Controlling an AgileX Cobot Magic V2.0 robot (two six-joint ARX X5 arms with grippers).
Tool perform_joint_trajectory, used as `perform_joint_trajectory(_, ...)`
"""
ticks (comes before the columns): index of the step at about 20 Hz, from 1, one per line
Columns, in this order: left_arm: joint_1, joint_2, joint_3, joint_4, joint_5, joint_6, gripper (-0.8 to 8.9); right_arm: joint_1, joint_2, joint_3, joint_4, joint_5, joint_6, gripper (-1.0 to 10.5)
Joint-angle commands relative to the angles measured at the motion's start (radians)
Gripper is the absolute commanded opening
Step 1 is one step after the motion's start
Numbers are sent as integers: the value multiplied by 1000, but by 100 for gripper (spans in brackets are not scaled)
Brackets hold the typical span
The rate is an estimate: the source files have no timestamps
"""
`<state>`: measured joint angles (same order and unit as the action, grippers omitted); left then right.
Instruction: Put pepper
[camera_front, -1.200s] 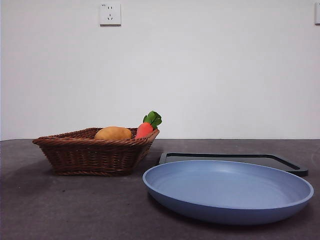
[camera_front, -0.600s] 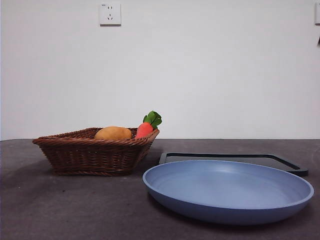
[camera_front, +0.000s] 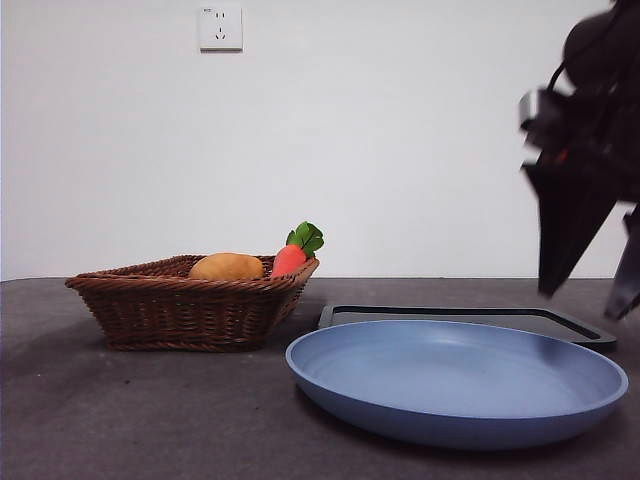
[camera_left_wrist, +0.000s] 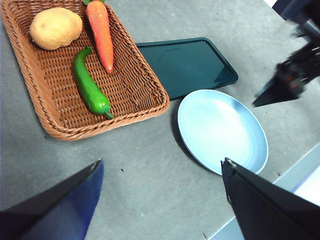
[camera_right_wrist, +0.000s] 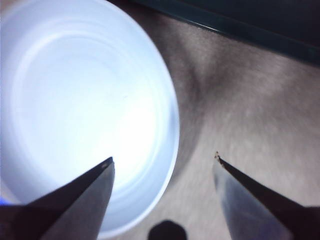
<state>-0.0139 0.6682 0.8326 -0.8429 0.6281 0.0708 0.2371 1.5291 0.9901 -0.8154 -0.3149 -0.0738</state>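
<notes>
The right hand (camera_front: 590, 290) hangs tilted above the surface near its right edge, jaws spread wide and holding nothing, the dark wrist rising toward the upper right corner. The left hand (camera_left_wrist: 160, 167) hovers high over the surface, jaws parted and empty.

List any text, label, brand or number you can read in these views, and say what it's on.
No readable text in any view.
Wall socket: a tiny mark at its top left corner, too small to read.
Basket, pepper, carrot, potato, blue plate, dark tray, right gripper: no print visible.
</notes>
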Motion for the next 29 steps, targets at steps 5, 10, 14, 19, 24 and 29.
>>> perform_joint_trajectory(5,1,2,20,12,3,4,411,21,131,16,59,6,6,297)
perform_joint_trajectory(10,1,2,20,13,3,4,411,21,155,16,60,3,6,210)
perform_joint_trajectory(14,1,2,20,12,3,4,411,22,162,15,59,-19,6,85)
perform_joint_trajectory(19,1,2,20,12,3,2,411,21,163,15,60,-26,32,2)
perform_joint_trajectory(24,0,3,20,15,-14,-4,411,19,121,16,47,-92,52,2)
perform_joint_trajectory(29,-50,71,21,84,-26,-49,411,19,-85,22,-5,-104,78,2)
